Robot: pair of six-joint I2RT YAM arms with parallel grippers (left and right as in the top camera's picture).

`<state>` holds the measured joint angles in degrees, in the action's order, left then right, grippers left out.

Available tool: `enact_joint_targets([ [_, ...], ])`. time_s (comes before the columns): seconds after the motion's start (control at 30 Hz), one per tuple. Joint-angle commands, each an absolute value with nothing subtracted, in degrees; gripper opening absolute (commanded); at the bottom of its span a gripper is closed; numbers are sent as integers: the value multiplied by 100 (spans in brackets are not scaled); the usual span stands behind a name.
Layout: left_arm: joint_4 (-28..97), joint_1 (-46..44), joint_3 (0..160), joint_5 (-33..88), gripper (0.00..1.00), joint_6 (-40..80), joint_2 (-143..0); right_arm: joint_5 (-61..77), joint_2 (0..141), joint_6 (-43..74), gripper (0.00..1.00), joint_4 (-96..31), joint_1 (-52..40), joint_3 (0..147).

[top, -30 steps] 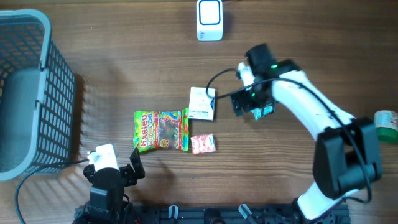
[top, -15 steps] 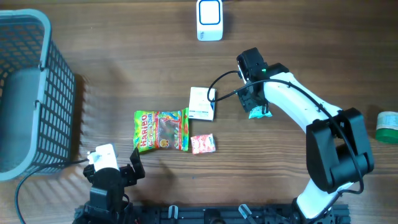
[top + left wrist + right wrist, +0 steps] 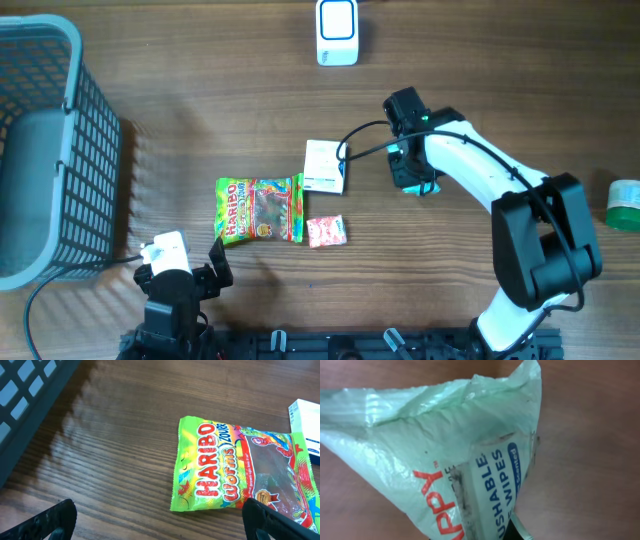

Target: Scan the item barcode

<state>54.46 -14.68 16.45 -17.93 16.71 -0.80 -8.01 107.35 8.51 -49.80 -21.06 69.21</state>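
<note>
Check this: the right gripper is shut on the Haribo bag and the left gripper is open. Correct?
Not quite. The right gripper is shut on the wipes pack, not the Haribo bag, which lies free; the right wrist view shows the pack up close. The left gripper is open, as stated.

Mock shop checkout on a brown wood-grain desk [image 3: 200, 120]. Evidence:
- white box-shaped barcode scanner [image 3: 337, 32] at the far edge
- grey plastic mesh shopping basket [image 3: 40, 150] at left
- retail packs mid-desk: green Haribo sweet bag [image 3: 259, 210], small white carton [image 3: 324, 166], pink sachet [image 3: 326, 231], pale green plastic packet of flushable wipes [image 3: 445, 450]
- white robot arm [image 3: 480, 175] over the goods, so a test rig and not a real store
</note>
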Motion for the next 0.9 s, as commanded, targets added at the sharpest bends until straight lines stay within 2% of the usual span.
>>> enact_joint_targets([
  [0.0,5452,-1505,1660,-1782,100,1697,-38,1887,10785,1109,4,-5789,-2080,7846],
  [0.13,5452,-1505,1660,-1782,100,1697,-38,4611,10777,1151,6,-6790,-2051,8683],
  [0.2,5452,-1505,1660,-1782,100,1697,-38,5389,10772,1605,6,-6965,-2051,8726],
  [0.47,5452,-1505,1660,-1782,100,1697,-38,5918,10774,5203,5,-6646,-2051,8726],
  [0.5,5452,-1505,1660,-1782,100,1697,-38,6073,10774,5354,8,-6652,-2051,8726],
  [0.57,5452,-1505,1660,-1782,100,1697,-38,6595,10774,5413,27,-6654,-2051,8726],
  [0.6,5452,-1505,1660,-1782,100,1697,-38,6954,10774,5398,29,-6654,-2051,8726],
  [0.67,5452,-1505,1660,-1782,100,1697,-38,7223,10774,5210,17,-6654,-2051,8726],
  [0.7,5452,-1505,1660,-1782,100,1697,-38,7404,10774,4836,5,-6659,-2049,8726],
  [0.8,5452,-1505,1660,-1782,100,1697,-38,8261,10774,3607,4,-6689,-2051,8726],
  [0.87,5452,-1505,1660,-1782,100,1697,-38,8071,10774,3518,4,-6637,-2051,8726],
])
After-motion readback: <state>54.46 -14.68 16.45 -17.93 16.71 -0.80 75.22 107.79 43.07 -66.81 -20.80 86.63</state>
